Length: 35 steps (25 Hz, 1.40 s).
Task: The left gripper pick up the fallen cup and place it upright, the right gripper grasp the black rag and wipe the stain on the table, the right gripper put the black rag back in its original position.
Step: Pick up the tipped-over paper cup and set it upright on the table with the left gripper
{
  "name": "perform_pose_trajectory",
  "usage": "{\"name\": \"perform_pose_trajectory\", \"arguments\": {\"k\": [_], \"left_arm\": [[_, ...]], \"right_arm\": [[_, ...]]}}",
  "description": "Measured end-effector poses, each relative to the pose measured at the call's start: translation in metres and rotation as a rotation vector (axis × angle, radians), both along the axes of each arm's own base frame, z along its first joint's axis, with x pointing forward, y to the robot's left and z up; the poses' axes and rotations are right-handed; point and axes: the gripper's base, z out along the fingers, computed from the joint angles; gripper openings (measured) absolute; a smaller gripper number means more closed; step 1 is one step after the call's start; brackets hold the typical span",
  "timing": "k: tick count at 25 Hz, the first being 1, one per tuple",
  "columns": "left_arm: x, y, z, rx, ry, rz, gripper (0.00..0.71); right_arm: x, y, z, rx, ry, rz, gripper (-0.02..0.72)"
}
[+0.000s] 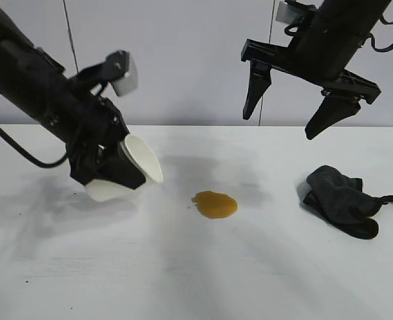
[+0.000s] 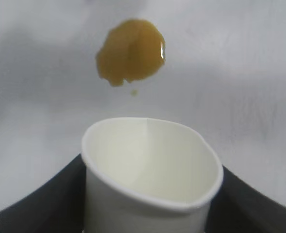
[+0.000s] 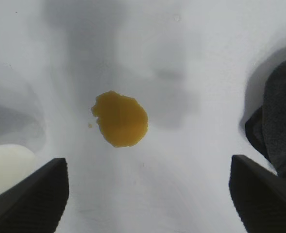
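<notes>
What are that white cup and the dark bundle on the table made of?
The cup, held tilted in the left gripper, looks like thin matte paper: it has a rolled rim and a faint side seam in the left wrist view. The black rag looks like soft, fuzzy cloth, perhaps microfibre: it slumps in folds, with a thin loop strap trailing from it.

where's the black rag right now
In the exterior view the black rag lies on the table at the right side, to the right of the stain and below the open right gripper, which hangs above it without touching.
</notes>
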Motion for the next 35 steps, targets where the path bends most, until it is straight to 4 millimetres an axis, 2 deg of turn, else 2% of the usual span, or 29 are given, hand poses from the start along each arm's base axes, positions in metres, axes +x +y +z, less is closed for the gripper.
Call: {"name": "perform_pose_trajectory", "arguments": {"k": [5, 8, 17, 24, 30, 35], "left_arm": [[0.011, 0.044, 0.018, -0.33, -0.053, 0.058, 0.426], [0.016, 0.06, 0.017, -0.44, -0.121, 0.132, 0.426], [0.02, 0.06, -0.04, -0.479, -0.05, 0.106, 0.426], [0.025, 0.06, -0.057, -0.461, -0.082, 0.081, 0.426], [0.025, 0.06, -0.084, -0.452, -0.043, 0.086, 0.426], [0.024, 0.06, -0.091, -0.45, -0.03, 0.089, 0.426]], "right_arm": [[0.0, 0.0, 0.0, 0.0, 0.0, 0.0, 0.622], [0.001, 0.0, 0.0, 0.001, -0.008, -0.002, 0.622], [0.002, 0.0, 0.001, 0.004, -0.022, -0.005, 0.622], [0.003, 0.0, 0.001, 0.007, -0.035, -0.008, 0.622], [0.004, 0.0, 0.002, 0.01, -0.051, -0.011, 0.622], [0.005, 0.001, 0.002, 0.011, -0.063, -0.013, 0.622]]}}
